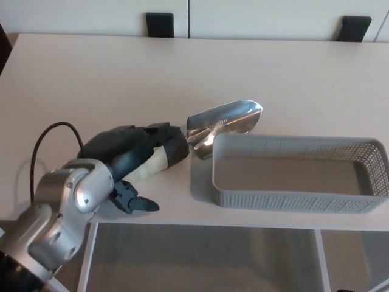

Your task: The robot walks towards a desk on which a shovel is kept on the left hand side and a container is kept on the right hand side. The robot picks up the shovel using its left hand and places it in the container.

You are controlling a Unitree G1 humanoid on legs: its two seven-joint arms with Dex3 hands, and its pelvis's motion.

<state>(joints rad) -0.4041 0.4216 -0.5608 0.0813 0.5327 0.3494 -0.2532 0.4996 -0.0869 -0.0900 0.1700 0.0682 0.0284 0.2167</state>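
Pale desk point(91, 79), two dark chair backs behind it. My left hand point(130, 152) is down over the shovel point(209, 125) handle, fingers still open, thumb underneath; grasp not yet made. Shovel is flat on the desk, blade touching the container point(298, 201) rim. Container empty. Grasp, lift, carry and drop remain. Right hand not visible.

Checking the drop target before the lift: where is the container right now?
In the head view, the grey container sits at the desk's front right, just right of the shovel's blade.
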